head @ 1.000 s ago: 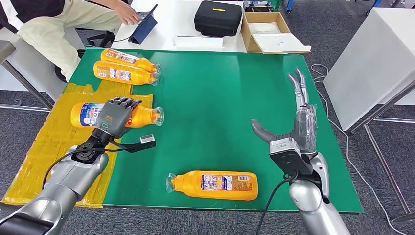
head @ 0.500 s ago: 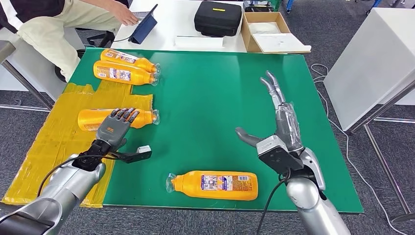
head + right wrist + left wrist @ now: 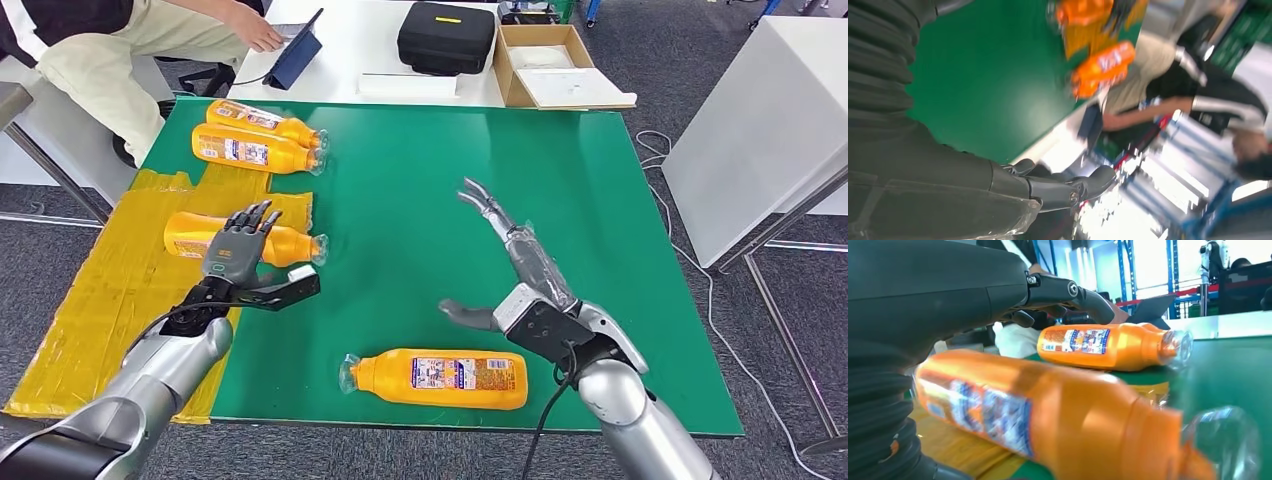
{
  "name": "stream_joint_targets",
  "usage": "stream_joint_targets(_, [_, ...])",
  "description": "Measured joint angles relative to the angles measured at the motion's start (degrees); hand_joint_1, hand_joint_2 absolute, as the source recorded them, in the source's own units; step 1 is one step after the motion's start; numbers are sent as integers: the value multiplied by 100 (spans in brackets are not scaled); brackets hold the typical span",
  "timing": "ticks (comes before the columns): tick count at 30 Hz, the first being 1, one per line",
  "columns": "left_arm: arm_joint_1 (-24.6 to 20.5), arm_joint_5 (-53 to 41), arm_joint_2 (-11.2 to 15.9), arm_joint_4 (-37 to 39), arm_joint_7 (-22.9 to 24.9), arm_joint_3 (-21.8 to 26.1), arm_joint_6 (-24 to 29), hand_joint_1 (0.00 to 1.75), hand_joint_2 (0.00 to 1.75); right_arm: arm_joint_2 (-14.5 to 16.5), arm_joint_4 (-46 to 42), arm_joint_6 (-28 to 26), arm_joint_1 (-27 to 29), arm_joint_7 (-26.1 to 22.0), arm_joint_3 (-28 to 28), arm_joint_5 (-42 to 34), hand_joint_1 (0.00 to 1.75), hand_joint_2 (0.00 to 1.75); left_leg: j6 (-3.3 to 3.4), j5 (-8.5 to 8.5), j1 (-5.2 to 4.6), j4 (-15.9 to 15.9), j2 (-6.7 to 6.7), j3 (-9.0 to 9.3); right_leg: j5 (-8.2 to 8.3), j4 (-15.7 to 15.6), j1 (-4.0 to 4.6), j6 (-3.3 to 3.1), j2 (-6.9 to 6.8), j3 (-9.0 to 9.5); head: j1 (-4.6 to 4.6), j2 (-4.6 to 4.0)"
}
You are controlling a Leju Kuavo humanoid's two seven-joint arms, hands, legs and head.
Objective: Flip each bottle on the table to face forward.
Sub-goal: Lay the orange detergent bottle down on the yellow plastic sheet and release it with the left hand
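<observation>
Kuavo humanoid mid-task at the green bench (image 3: pixel 450 200), four orange plastic bottles w/ clear caps lying on their sides. Left hand (image 3: pixel 240 250), fingers spread & gripping nothing, hovers just over the left-side orange bottle (image 3: pixel 290 246), which lies on the yellow sheet (image 3: pixel 110 290) at the bench's left edge, cap pointing right. Its upper face looks plain orange; the left wrist view shows a label on its side. Right hand (image 3: pixel 500 270), open w/ fingers extended, hangs over bare green just beyond the near orange bottle (image 3: pixel 440 378), label up, at the near edge. Two more labelled orange bottles (image 3: pixel 255 140) lie side by side at the far left.

Judged step: the left-side bottle looks part-rolled & probably needs more turning; next likely target is the near bottle, calling for the right hand to drop & close on its body.

Vs. 1 s ago: left hand was higher above the left-side bottle, label up; now lowered, bottle rolled. Right hand has swung left & nearer, toward the near bottle.
</observation>
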Motion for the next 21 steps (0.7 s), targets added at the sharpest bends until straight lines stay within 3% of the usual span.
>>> stream_joint_targets(7, [-91,321,-132,0,-100,178,-42,0,175,-404,-234,616,-160,493,305,-373,0,175,0,0,0,0,1,0,0,0,0,0,0,1,-1,0])
stream_joint_targets(14, [-116,438,-190,0,-136,256,-39,0,175,-706,-366,716,-301,595,468,-458,0,175,0,0,0,0,1,0,1,0,0,1,1,1,-2,0])
stream_joint_targets(21, [-196,896,-258,-4,-272,397,-26,0,175,-1353,-418,991,-737,530,664,-416,0,175,2,1,-2,1,-1,1,2,-1,-1,2,-1,4,-1,0])
